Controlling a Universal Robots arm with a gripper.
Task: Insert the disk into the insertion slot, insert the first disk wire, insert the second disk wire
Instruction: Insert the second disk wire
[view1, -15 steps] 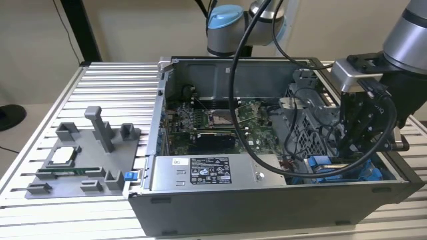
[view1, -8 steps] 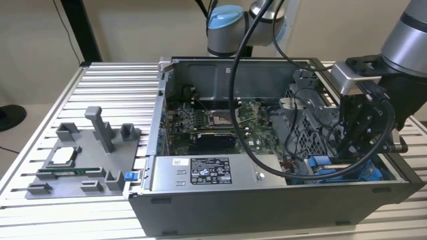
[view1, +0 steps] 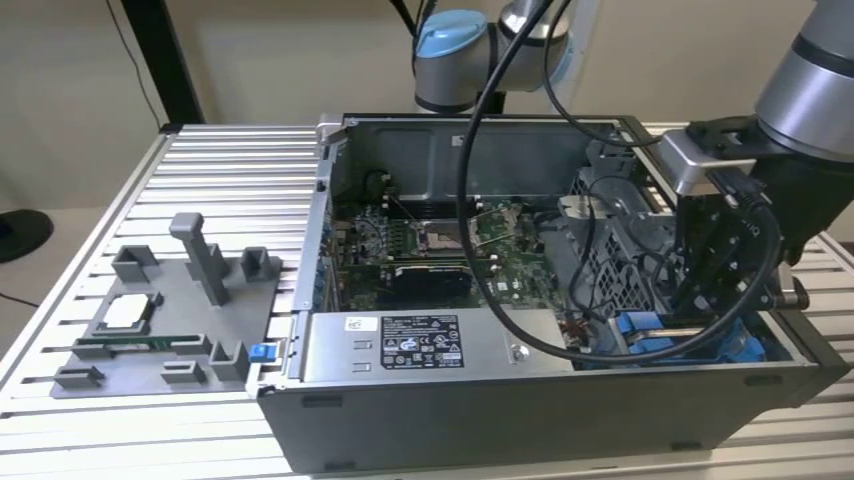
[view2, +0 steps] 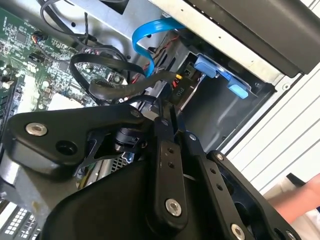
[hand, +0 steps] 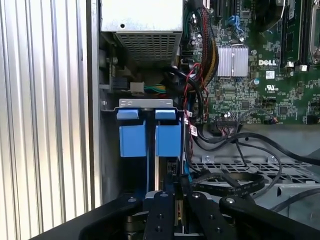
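Observation:
My gripper reaches down into the open computer case at the exterior view's right, over the insertion slot. The slot's grey bay carries two bright blue clips. The same blue clips appear in the second wrist view. The disk's body is hidden inside the bay. In both wrist views my gripper stands shut on the black connector of a disk wire, close to the bay's end. A blue flat wire loops above it.
A grey power supply box lies at the case front and the motherboard in the middle. A perforated metal cage stands behind the bay. Loose black cables cross nearby. A grey parts fixture sits outside. A person's hand is at the table's side.

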